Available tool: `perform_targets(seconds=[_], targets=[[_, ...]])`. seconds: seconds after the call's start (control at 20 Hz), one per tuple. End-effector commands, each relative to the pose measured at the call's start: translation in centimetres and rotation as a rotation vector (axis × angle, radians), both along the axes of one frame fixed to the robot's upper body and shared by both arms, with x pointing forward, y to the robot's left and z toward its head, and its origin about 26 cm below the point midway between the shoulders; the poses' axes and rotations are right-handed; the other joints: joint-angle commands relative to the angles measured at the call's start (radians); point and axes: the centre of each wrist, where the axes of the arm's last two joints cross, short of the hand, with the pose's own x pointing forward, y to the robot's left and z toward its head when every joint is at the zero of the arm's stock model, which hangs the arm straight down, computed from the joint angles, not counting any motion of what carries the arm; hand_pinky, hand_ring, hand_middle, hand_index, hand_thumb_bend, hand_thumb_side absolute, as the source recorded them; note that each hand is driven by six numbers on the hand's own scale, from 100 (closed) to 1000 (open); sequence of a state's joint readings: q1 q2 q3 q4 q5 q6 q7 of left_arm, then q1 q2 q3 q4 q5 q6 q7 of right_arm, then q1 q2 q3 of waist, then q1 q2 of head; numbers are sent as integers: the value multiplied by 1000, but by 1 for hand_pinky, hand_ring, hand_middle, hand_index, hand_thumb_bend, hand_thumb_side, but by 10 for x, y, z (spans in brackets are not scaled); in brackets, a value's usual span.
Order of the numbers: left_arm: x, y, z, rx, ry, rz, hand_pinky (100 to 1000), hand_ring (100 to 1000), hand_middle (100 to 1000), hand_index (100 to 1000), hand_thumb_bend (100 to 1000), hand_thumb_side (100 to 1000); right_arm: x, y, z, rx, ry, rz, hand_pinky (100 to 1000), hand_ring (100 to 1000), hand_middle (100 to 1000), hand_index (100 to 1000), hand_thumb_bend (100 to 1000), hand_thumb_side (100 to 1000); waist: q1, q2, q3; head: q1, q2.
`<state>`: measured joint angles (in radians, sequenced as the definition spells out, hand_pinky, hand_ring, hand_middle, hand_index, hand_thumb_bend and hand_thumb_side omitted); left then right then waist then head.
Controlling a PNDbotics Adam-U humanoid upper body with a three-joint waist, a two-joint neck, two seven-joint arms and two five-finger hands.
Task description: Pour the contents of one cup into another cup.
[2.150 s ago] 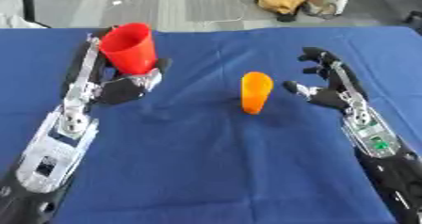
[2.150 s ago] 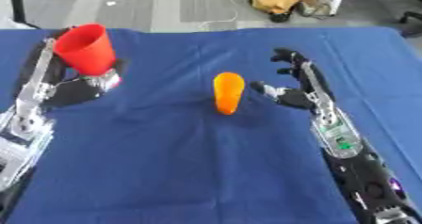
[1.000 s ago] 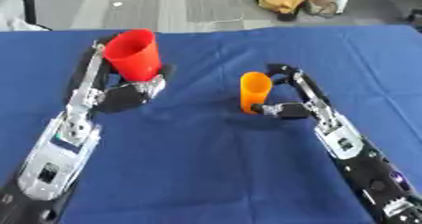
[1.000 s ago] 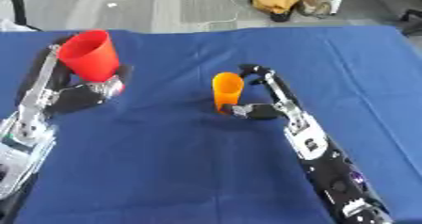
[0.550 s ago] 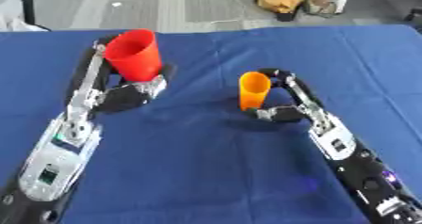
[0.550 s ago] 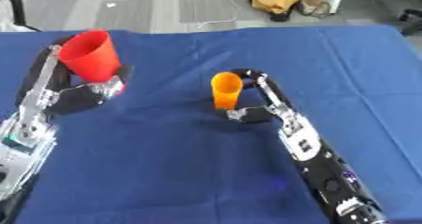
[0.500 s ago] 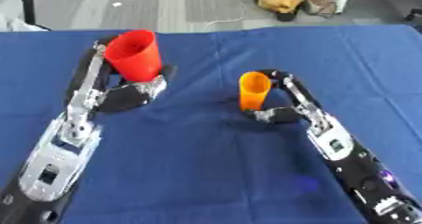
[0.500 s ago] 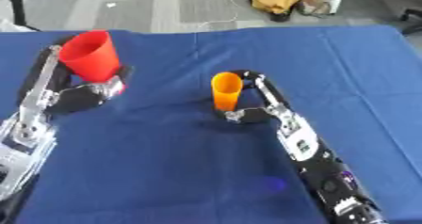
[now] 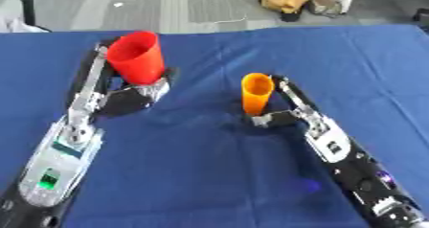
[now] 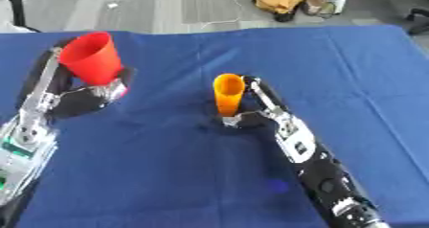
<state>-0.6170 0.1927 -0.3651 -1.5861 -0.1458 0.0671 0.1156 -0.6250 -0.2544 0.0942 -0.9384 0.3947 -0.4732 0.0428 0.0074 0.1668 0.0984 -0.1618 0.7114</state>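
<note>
Orange cup (image 9: pixel 254 93) upright, apparently clasped by right hand (image 9: pixel 287 108), red cup (image 9: pixel 137 57) gripped in left hand (image 9: pixel 126 97).

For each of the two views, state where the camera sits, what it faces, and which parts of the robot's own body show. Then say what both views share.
Left eye view: in the robot's head, looking down at the blue table; left hand holding the red cup, right hand at the orange cup, both forearms.
Right eye view: same head, set slightly to the right, same downward look; the same arms and hands show, shifted left in the picture.
Shared: both cups, both hands, the table and the floor clutter beyond its far edge.
</note>
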Motion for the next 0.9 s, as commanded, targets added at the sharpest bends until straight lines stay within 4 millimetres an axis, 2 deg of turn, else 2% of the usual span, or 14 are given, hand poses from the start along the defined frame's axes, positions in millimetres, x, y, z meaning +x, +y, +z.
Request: perform_targets(seconds=[0.05,0.2,0.25,0.5,0.75,0.9], targets=[[-1,-2,9,-4,-26,-15,100,276,285,599,380,203,6,5,8,-19,-21,20,745,862,623,829,735,407,0,-17,4,-5,3],[-1,-3,9,-4,-26,-18,100,277,285,599,379,203,8,8,9,-20,-26,18,739,843,583,805,711,420,-1,-16,5,-7,3],[-1,-3,9,-4,-26,-19,100,277,286,599,378,203,8,9,9,-20,-27,16,728,812,538,777,693,428,-2,-16,5,-7,2],[-1,-4,9,-5,-26,-21,100,278,287,600,377,203,10,12,10,-12,-36,-1,704,761,448,706,643,434,-4,-15,7,-9,2],[-1,-4,10,-5,-28,-23,100,279,288,600,375,202,10,13,9,-10,-36,-14,677,701,309,561,573,358,-5,-14,9,-8,1],[-2,-4,10,-5,-28,-23,100,279,288,600,374,202,10,13,7,-16,-31,-16,662,670,272,524,544,305,-5,-15,9,-8,0]])
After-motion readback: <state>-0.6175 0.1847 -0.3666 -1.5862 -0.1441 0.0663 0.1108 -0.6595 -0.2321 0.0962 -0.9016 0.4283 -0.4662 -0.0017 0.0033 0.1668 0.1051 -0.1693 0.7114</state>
